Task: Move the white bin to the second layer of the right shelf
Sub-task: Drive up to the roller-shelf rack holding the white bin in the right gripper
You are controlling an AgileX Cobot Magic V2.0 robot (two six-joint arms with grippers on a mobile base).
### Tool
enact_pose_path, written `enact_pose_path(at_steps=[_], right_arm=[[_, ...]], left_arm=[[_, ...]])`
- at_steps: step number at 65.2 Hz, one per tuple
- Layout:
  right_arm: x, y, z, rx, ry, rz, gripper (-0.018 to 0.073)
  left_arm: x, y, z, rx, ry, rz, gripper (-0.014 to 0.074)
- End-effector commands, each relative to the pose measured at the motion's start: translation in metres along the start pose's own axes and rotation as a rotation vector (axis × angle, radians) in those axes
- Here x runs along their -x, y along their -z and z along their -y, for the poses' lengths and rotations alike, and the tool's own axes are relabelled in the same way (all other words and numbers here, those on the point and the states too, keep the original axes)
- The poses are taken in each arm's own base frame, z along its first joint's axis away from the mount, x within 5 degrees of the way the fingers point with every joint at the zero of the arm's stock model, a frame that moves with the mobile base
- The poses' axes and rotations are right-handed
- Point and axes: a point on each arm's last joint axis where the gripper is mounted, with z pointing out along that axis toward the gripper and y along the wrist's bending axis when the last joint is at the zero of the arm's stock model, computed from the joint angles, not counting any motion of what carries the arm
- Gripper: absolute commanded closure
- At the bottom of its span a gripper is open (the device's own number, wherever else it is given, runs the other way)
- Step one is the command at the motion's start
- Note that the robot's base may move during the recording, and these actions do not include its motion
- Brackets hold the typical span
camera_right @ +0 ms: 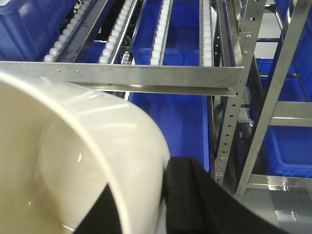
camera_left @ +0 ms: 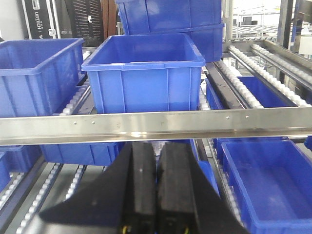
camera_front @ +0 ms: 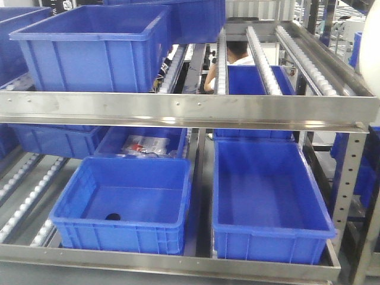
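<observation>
Front view, front rail: the shiny steel front rail (camera_front: 178,110) goes right across the middle.
Front view, above the rail: a big upper blue crate (camera_front: 95,50) sits on the left. Lanes of small white rollers (camera_front: 261,59) run back on the right.
Front view, white bin: the white bin (camera_front: 373,47) is only a blurry white patch at the picture's right edge, above the rail's right end.
Front view, below the rail: a lower left crate (camera_front: 122,205) and a lower right crate (camera_front: 270,202) stand side by side, tops open.
Left wrist view, left gripper: the left gripper (camera_left: 156,195) hangs below the rail. Its two black fingers are pressed together with nothing between them.
Left wrist view, above the rail: a near blue crate (camera_left: 146,73) stands just behind the rail.
Right wrist view, white bin: the glossy cream tub fills the lower left, in front of the rail and lower than it, not on the rollers.
Right wrist view, right gripper: the right gripper (camera_right: 146,195) pinches the bin's rim, one black finger inside and one outside.
Right wrist view, second layer: the second layer (camera_right: 161,29) shows white roller lanes just behind the rail.
</observation>
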Motion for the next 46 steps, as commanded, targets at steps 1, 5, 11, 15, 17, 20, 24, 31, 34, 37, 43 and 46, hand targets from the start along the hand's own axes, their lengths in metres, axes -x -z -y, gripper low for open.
enact_pose_path(at_steps=[1, 5, 11, 15, 17, 20, 24, 31, 34, 37, 43, 46], right_arm=[[0.0196, 0.0031, -0.0008, 0.002, 0.006, 0.136, 0.0536], [0.0196, 0.0031, -0.0008, 0.002, 0.006, 0.136, 0.0536], [0.0196, 0.0031, -0.0008, 0.002, 0.006, 0.136, 0.0536], [0.0196, 0.0031, -0.0008, 0.002, 0.006, 0.136, 0.0536], [0.0196, 0.0031, -0.0008, 0.002, 0.006, 0.136, 0.0536], [0.0196, 0.0031, -0.0008, 0.002, 0.006, 0.136, 0.0536], [0.0196, 0.0031, -0.0008, 0.002, 0.006, 0.136, 0.0536], [0.0196, 0.0031, -0.0008, 0.002, 0.006, 0.136, 0.0536], [0.0196, 0.0031, -0.0008, 0.002, 0.006, 0.136, 0.0536], [0.0196, 0.0031, -0.0008, 0.002, 0.006, 0.136, 0.0536], [0.0196, 0.0031, -0.0008, 0.002, 0.006, 0.136, 0.0536], [0.0196, 0.0031, -0.0008, 0.002, 0.006, 0.136, 0.0536]], left_arm=[[-0.0026, 0.0005, -0.0004, 0.006, 0.013, 0.067, 0.0512], [-0.0026, 0.0005, -0.0004, 0.006, 0.013, 0.067, 0.0512], [-0.0026, 0.0005, -0.0004, 0.006, 0.013, 0.067, 0.0512], [-0.0026, 0.0005, -0.0004, 0.006, 0.013, 0.067, 0.0512], [-0.0026, 0.0005, -0.0004, 0.006, 0.013, 0.067, 0.0512], [-0.0026, 0.0005, -0.0004, 0.006, 0.013, 0.067, 0.0512], [-0.0026, 0.0005, -0.0004, 0.006, 0.013, 0.067, 0.0512], [-0.0026, 0.0005, -0.0004, 0.006, 0.013, 0.067, 0.0512], [-0.0026, 0.0005, -0.0004, 0.006, 0.013, 0.067, 0.0512], [-0.0026, 0.0005, -0.0004, 0.006, 0.013, 0.067, 0.0512], [-0.0026, 0.0005, -0.0004, 0.006, 0.013, 0.067, 0.0512], [-0.0026, 0.0005, -0.0004, 0.006, 0.013, 0.067, 0.0512]])
